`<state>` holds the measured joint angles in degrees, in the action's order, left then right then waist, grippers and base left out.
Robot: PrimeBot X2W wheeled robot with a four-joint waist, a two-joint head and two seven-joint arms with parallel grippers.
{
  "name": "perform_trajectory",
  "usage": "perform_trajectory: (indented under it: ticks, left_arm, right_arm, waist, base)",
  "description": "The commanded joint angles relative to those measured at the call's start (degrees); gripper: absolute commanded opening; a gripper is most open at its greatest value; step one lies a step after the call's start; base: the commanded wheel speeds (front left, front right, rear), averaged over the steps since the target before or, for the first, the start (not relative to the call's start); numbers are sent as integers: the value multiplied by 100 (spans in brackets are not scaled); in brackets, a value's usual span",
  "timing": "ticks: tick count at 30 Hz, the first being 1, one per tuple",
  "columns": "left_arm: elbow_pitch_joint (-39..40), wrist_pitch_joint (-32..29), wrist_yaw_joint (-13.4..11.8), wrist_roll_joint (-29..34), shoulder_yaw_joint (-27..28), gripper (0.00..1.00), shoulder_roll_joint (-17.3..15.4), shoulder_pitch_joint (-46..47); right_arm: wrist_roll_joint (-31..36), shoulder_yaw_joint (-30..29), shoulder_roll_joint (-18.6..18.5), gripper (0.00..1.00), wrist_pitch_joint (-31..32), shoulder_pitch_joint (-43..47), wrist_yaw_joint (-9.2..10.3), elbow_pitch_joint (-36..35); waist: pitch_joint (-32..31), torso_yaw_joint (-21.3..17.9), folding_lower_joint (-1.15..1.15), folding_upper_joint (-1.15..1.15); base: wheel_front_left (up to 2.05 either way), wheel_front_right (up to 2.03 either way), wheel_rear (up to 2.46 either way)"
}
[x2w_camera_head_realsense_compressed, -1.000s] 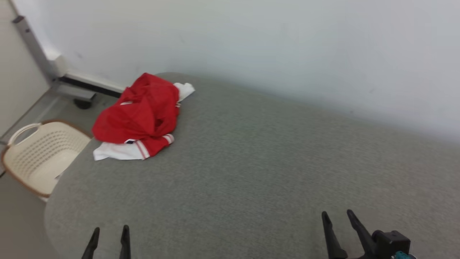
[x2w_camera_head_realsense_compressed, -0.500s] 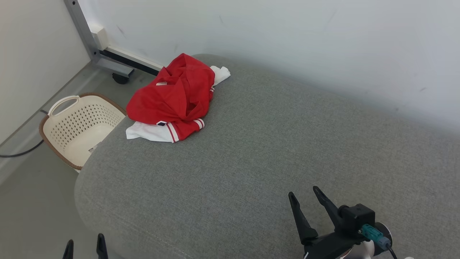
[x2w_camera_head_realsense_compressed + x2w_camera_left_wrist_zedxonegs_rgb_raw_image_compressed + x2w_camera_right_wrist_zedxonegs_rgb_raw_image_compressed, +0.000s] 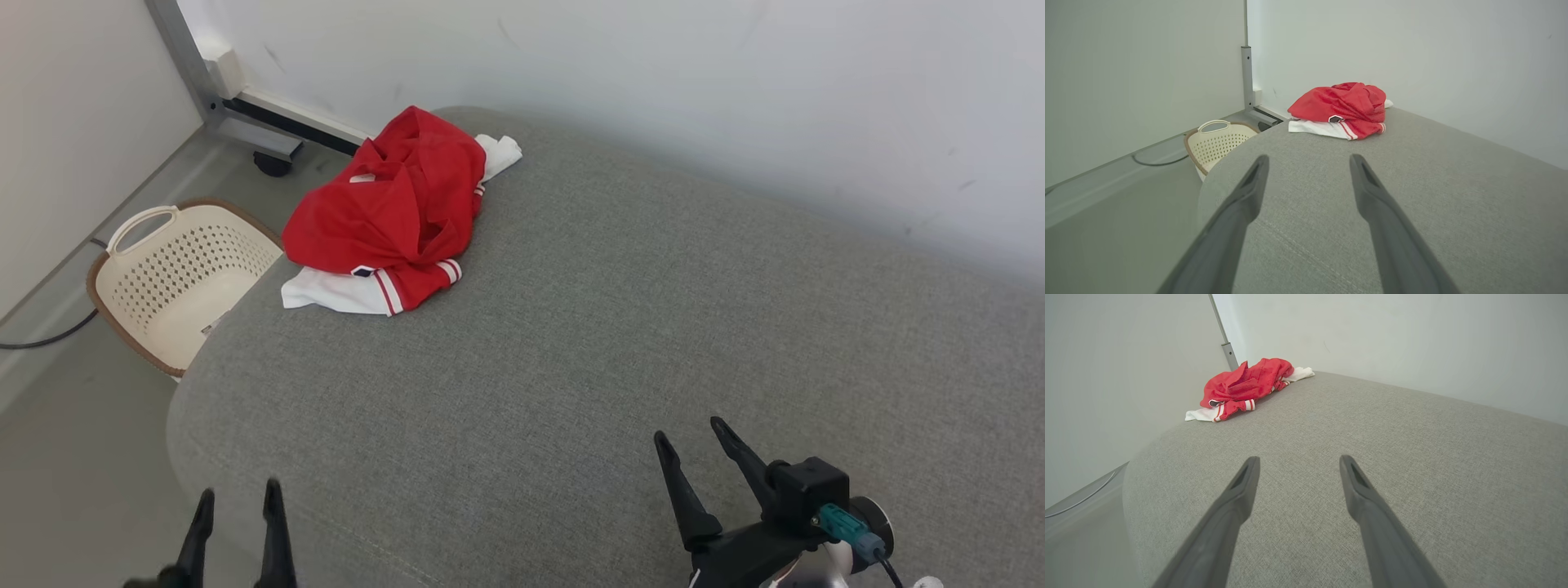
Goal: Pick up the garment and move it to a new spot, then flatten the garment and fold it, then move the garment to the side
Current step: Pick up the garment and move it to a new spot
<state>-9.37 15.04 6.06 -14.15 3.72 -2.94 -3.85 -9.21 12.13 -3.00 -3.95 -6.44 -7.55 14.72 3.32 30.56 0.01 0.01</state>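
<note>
Garment (image 3: pixel 384 212), red and white, lies bunched up at the far left corner of the grey cushion (image 3: pixel 571 343), by the wall. Your left gripper (image 3: pixel 238 492) and right gripper (image 3: pixel 689 431) are both wide and empty, near you and well apart from it. You see a basket (image 3: pixel 139 245) on the floor, left.

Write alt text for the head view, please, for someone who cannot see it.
A crumpled red and white garment lies far left on a grey fabric surface, near a cream perforated plastic basket on the floor. The left gripper and right gripper are open and empty at its near edge.
</note>
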Motion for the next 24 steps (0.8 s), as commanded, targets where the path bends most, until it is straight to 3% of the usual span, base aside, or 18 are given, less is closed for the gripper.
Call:
perform_trajectory:
  ticks: [1,8,12,17,24]
  left_arm:
    - [-182,-25,34,-21,-70,100,-29,342]
    - [-1766,-544,135,-240,-667,100,-246,2462]
    - [-2552,-782,137,-972,-827,100,-313,3577]
    - [-3354,-1266,132,-1913,-667,100,-655,4592]
    - [-4300,-1692,-33,-2138,-401,100,-1031,5394]
  right_arm:
    - [61,-26,-53,100,39,40,13,-74]
    - [224,-178,-264,100,430,267,13,-737]
    - [360,-65,-438,100,795,290,13,-1429]
    - [433,87,-802,100,1327,199,13,-2322]
    - [479,-119,-1054,100,1804,444,13,-3263]
  waist:
    - [112,-20,-1,-1]
    - [575,-100,-1,-1]
    - [1042,-431,-1,-1]
    - [1699,-941,-1,-1]
    - [2226,-1375,-1,-1]
  base:
    - [0,0,0]
    - [0,0,0]
    - [0,0,0]
    - [0,0,0]
    - [0,0,0]
